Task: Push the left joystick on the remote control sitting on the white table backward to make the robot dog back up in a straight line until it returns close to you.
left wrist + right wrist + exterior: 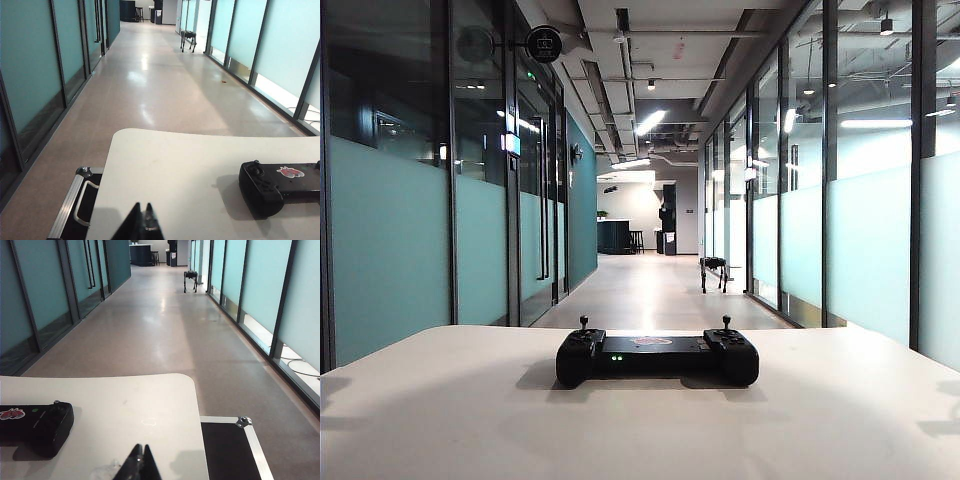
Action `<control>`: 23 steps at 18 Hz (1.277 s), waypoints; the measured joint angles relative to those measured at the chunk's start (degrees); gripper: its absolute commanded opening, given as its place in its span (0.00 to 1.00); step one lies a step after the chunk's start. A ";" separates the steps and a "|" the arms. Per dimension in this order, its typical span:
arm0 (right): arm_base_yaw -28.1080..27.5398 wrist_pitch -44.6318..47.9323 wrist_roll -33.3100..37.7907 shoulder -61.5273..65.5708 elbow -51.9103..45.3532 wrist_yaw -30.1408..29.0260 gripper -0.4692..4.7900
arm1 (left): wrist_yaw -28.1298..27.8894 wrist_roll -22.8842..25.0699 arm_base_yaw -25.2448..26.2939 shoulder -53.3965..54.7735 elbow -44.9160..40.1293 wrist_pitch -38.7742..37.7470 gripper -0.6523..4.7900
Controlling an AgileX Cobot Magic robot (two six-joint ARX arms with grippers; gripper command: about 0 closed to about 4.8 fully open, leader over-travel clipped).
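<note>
The black remote control (657,356) lies across the middle of the white table (440,400), green lights on its flat middle. Its left joystick (583,324) stands upright on the left end, the twin stick (726,324) on the right end. Far down the corridor the robot dog (713,270) stands by the right glass wall, also seen as robot dog (188,39) and robot dog (190,279). My left gripper (142,206) is shut and empty, over the table short of the remote control (280,186). My right gripper (142,446) is shut and empty, apart from the remote control (37,426). Neither gripper shows in the exterior view.
Glass partitions line both sides of the corridor. A black case with metal trim (80,202) sits beside the table's left edge, and another such case (232,450) beside its right edge. The table's far corners are rounded.
</note>
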 measured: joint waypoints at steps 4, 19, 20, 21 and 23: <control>0.00 0.00 -0.02 0.00 0.02 -0.02 0.08 | 0.00 0.00 0.00 0.00 0.00 0.00 0.11; 0.04 2.01 -2.38 0.13 3.89 -0.04 0.08 | -1.53 -2.25 0.00 1.25 4.31 1.95 0.11; 0.04 1.90 -2.43 0.13 4.07 -0.04 0.08 | -1.53 -2.23 0.00 2.14 4.79 2.10 0.11; 0.09 1.81 -2.47 0.15 4.37 -0.09 0.08 | -1.53 -2.25 0.00 3.23 5.18 2.34 0.11; 0.15 1.92 -2.49 1.29 5.29 -0.31 0.08 | -1.53 -2.25 0.00 6.60 5.33 5.25 0.11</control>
